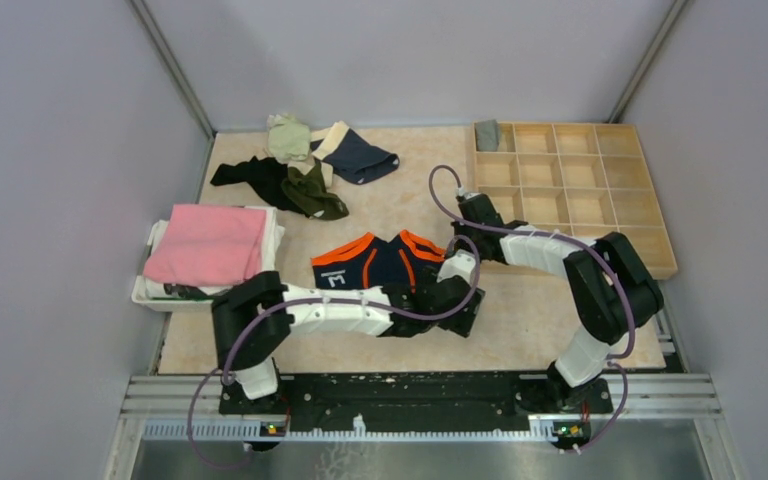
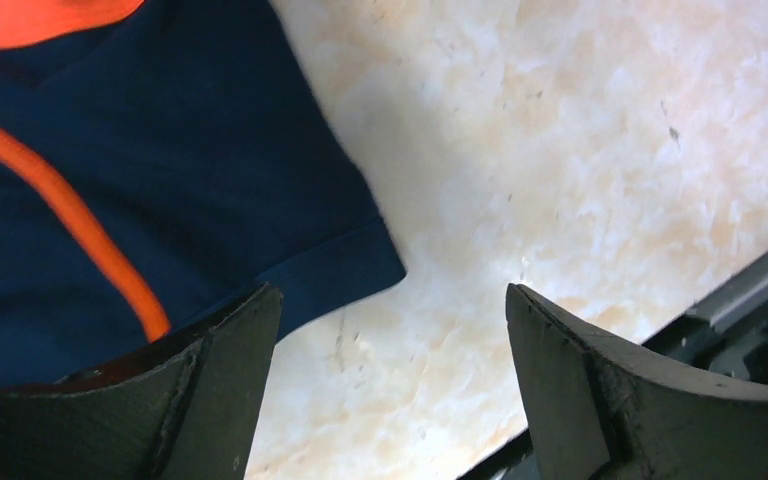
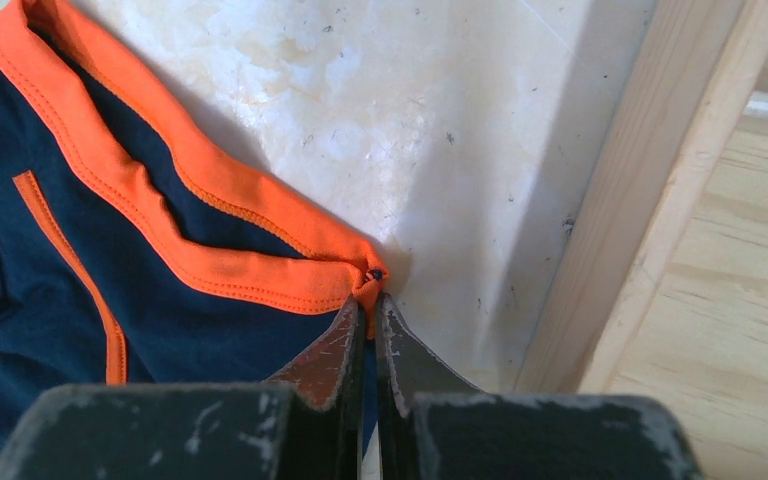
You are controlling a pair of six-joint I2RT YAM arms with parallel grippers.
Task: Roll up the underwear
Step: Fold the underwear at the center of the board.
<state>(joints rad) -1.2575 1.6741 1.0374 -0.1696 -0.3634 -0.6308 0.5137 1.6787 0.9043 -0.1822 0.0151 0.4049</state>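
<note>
Beige table [image 1: 530, 330], briefs [image 1: 375, 262] spread out: my right gripper [image 3: 368, 300] pinches the orange waistband [image 3: 210, 265] corner, left gripper [image 2: 390, 300] gapes open over the hem [image 2: 330, 258], so I'd pull flat before rolling.

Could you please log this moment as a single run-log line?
roll: not started | right end effector: shut on navy-orange briefs waistband corner | left end effector: open over leg hem

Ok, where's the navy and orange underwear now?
In the top view the navy and orange underwear lies mid-table between the pink cloth and the wooden tray, the right gripper pinching its waistband.
</note>
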